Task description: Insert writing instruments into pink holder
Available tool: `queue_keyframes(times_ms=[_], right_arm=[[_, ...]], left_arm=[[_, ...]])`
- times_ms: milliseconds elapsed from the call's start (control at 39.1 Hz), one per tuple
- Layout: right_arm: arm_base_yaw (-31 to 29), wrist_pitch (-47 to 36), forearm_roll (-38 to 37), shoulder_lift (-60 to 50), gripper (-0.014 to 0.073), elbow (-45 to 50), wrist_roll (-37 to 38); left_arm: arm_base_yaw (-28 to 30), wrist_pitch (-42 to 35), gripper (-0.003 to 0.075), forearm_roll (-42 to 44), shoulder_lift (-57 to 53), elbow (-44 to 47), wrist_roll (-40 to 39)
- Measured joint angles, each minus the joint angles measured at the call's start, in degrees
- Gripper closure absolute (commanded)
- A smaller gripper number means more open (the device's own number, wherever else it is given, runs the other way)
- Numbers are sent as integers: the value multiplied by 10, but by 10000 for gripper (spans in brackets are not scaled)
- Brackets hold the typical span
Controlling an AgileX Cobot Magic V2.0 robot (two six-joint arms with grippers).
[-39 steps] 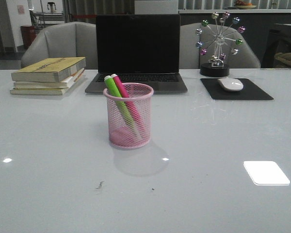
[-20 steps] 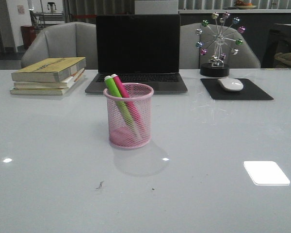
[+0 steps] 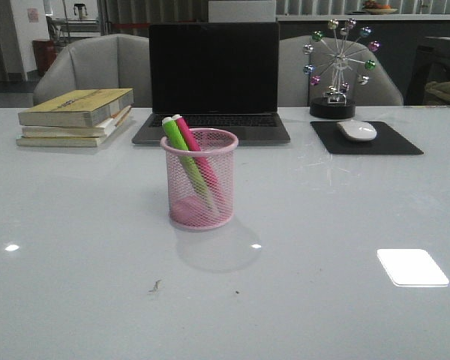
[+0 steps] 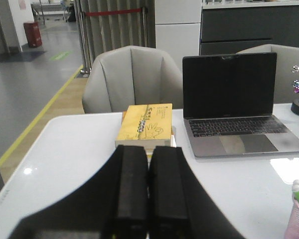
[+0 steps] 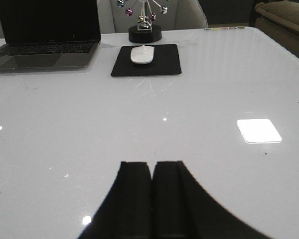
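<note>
Comparing the front view with the one from a second ago, I am seeing nothing changing: the pink cup [image 3: 200,178] is sitting in the same spot on the white table [image 3: 75,225], and both markers are leaning inside it at the same angle. The green marker [image 3: 181,151] and the pink marker [image 3: 190,139] are resting side by side, their tops poking out over the cup's far-left rim and their lower ends reaching down toward the base.

My left claw [image 4: 148,191] is showing its two black fingers pressed together with nothing between them, hovering above the table on the left side. From its camera I am catching only a corner of the cup [image 4: 297,221] with the marker tips. My right claw [image 5: 151,196] is likewise closed flat on itself and carrying nothing, hanging over bare table on the right.

Behind the cup, an open laptop [image 3: 213,79] with a dark screen is standing just beyond it. A stack of books [image 3: 75,116] is lying to the left of the laptop. On the right, a white mouse [image 3: 357,130] is resting on a black pad [image 3: 365,139], with a ball-and-wire desk toy [image 3: 336,64] behind that. Grey chairs [image 3: 94,69] are standing past the table's far edge. Nothing is crowding the cup itself.
</note>
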Motion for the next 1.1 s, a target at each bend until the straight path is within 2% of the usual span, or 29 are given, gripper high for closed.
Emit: queue_keyframes(times_ms=[102,256,358,563,921,1100], right_arm=[[0,0,0,0,545,0,0],[0,0,0,0,545,0,0],[0,0,0,0,545,0,0],[0,0,0,0,545,0,0],[0,0,0,0,545,0,0],[0,0,0,0,545,0,0]], left_arm=[[0,7,621,37,-32,0,-17],[0,10,621,111,-66,8,-102],[0,10,621,134,-86,31,-128],[0,5,621,170,-127,106,-136],[0,-119,621,189,-222,269,-137],[0,-130,621,191,-266,318,-137]])
